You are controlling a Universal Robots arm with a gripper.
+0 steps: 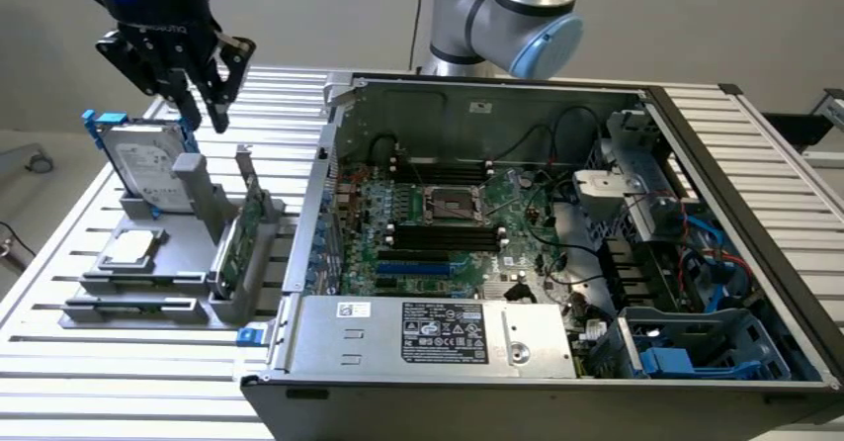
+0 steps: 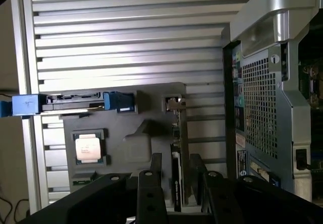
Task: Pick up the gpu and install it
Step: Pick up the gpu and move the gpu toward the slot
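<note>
The gpu (image 1: 237,246) stands on edge in a grey holder (image 1: 257,273) on the exterior view's left, green board facing out and silver bracket up. My gripper (image 1: 205,123) hangs open above and behind it, to the side of the hard drive, holding nothing. In the wrist view the gpu (image 2: 176,148) appears edge-on as a thin dark card, lying in line with the gap of my open gripper (image 2: 175,159). Its bracket end (image 2: 174,103) points away from the fingers (image 2: 156,164).
The open computer case (image 1: 738,194) with its motherboard (image 1: 449,223) fills the middle and right; its rear wall (image 2: 262,108) rises beside the holder. A hard drive (image 1: 138,164) with blue frame and a CPU (image 1: 132,248) share the grey fixture. Everything rests on a slatted aluminium table (image 1: 119,382).
</note>
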